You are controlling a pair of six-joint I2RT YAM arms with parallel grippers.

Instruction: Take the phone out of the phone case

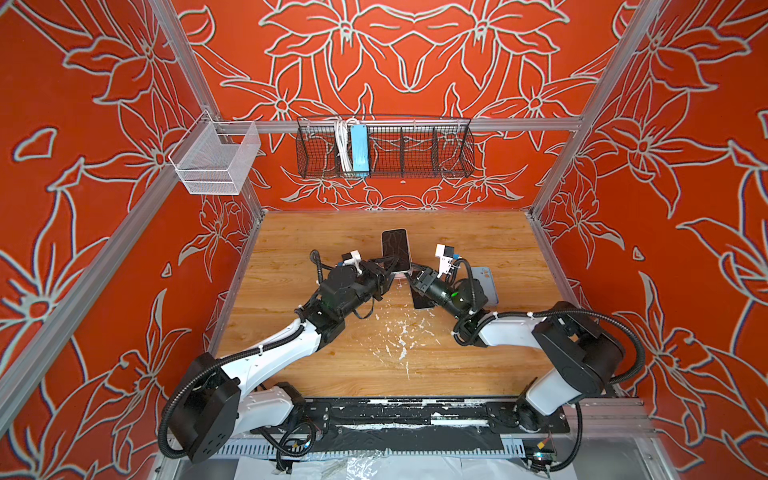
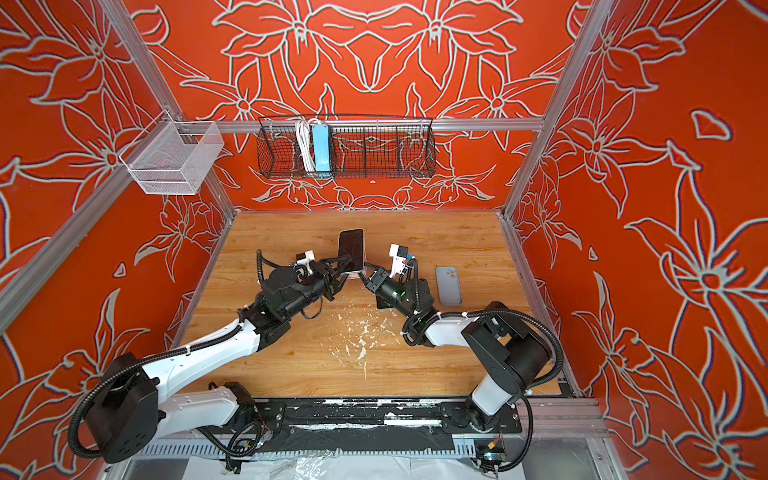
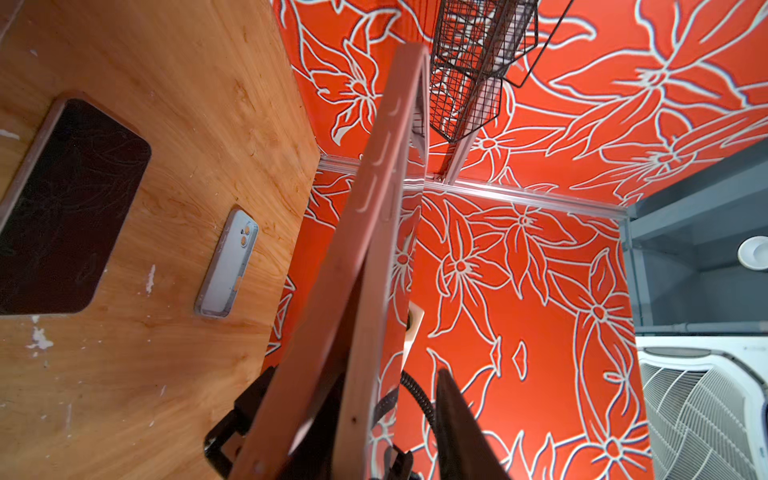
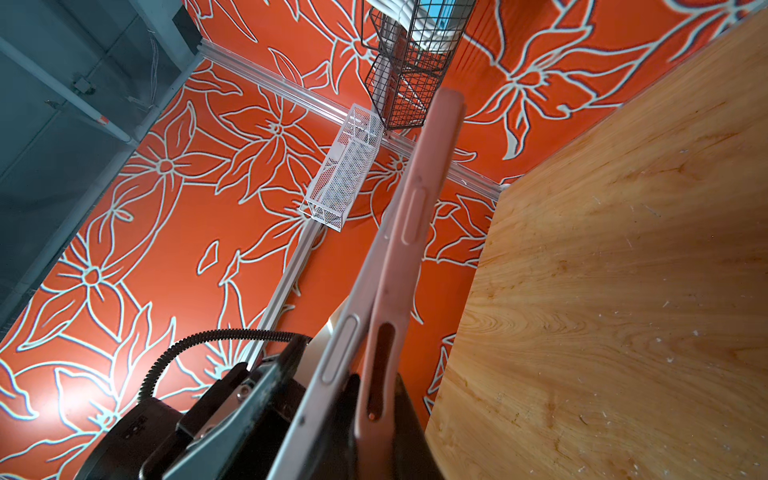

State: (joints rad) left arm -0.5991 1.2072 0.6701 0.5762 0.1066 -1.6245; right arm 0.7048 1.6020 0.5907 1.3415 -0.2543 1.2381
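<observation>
Phone [image 1: 396, 249] held upright over the table [image 1: 478, 241], between my two claws.
Black wire basket [image 1: 453, 145] on the back rail holds a white cable [image 1: 341, 145] and a blue power strip [image 1: 359, 149]; white mesh basket [image 1: 216, 166] hangs on the left rail. Phone: dark screen, silver edge, pink case [image 4: 419, 199] gaping off it at the lower end. My right claw [image 1: 410, 273] is clenched on the case; my left claw [image 1: 392, 267] straddles the phone, can't tell if it grips.

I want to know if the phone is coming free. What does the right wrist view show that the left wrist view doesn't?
Only the right wrist view: the white mesh basket. Only the left wrist view: a dark phone and a light blue case lying on the table. Both: the phone and the pink case edge-on, plainly split from each other, the black wire basket, the table.
</observation>
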